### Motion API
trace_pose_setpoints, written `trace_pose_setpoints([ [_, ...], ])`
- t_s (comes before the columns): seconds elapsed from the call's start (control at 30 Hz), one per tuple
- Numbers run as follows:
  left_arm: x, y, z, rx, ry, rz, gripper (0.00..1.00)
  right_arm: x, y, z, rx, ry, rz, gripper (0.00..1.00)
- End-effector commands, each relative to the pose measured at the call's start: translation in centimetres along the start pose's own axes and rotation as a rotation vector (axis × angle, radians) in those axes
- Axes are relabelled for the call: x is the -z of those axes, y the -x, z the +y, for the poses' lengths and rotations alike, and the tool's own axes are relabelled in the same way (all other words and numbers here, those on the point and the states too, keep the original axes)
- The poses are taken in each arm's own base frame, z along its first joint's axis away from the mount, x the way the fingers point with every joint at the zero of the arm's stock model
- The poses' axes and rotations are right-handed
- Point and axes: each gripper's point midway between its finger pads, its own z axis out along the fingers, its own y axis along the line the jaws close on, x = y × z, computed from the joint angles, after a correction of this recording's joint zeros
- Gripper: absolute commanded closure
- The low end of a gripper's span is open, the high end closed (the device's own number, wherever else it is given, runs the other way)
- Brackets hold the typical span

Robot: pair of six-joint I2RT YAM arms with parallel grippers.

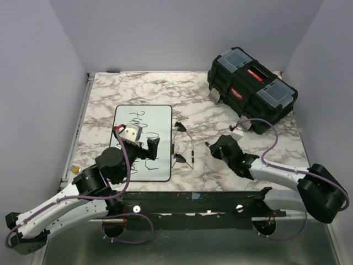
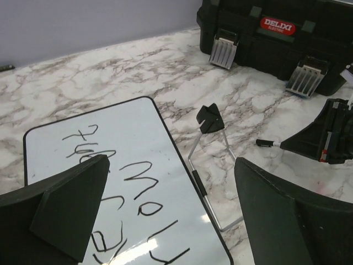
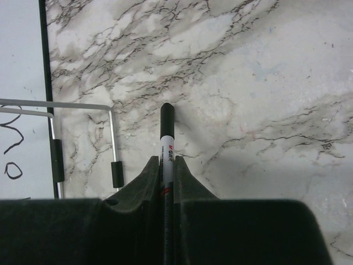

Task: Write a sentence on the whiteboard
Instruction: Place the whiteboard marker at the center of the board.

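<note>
Top view: whiteboard (image 1: 157, 118) lies flat on the marbled worktop (image 1: 220, 118), left of centre, bearing black handwritten words (image 1: 138, 118); toolbox (image 1: 251, 91) at far right.
Left wrist view: left end effector (image 2: 182, 232) spread wide above the board's right edge.
Right wrist view: right end effector (image 3: 167, 161) pinched narrowly on a marker (image 3: 167, 124), beside a wire stand (image 3: 112, 138).

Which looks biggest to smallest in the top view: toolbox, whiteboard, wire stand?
1. Toolbox and whiteboard: about alike, the left arm hides part of the board, so unranked.
2. Wire stand: smallest.
</note>
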Motion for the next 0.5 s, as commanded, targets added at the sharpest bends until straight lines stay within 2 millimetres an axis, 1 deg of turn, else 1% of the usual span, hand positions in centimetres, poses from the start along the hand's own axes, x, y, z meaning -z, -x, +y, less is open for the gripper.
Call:
trace_pose_setpoints([
  [0.0, 2.6, -2.0, 2.6, 0.041, 0.091, 0.117, 0.02, -0.5, 0.4, -0.7, -0.056, -0.025, -0.061, 0.88],
  [0.03, 3.0, -2.1, 3.0, 0.041, 0.098, 0.123, 0.01, -0.5, 0.3, -0.9, -0.057, -0.029, -0.059, 0.88],
  [0.13, 4.0, -3.5, 3.9, 0.022, 0.113, 0.143, 0.01, -0.4, 0.0, -1.4, -0.060, -0.036, -0.059, 0.88],
  [0.2, 4.4, -4.4, 4.6, 0.010, 0.134, 0.153, 0.01, -0.3, -0.1, -1.6, -0.058, -0.042, -0.055, 0.85],
  [0.27, 4.8, -4.9, 5.4, 0.022, 0.167, 0.151, 0.01, -0.2, -0.1, -1.7, -0.059, -0.051, -0.050, 0.80],
  [0.33, 4.9, -4.8, 5.4, 0.041, 0.162, 0.123, 0.01, -0.1, -0.1, -2.0, -0.064, -0.066, -0.049, 0.74],
  [0.4, 5.0, -4.7, 5.3, 0.046, 0.145, 0.105, 0.02, 0.0, -0.1, -2.2, -0.067, -0.079, -0.047, 0.61],
  [0.47, 5.0, -4.5, 5.3, 0.050, 0.144, 0.095, 0.01, 0.3, 0.1, -2.3, -0.067, -0.083, -0.046, 0.55],
])
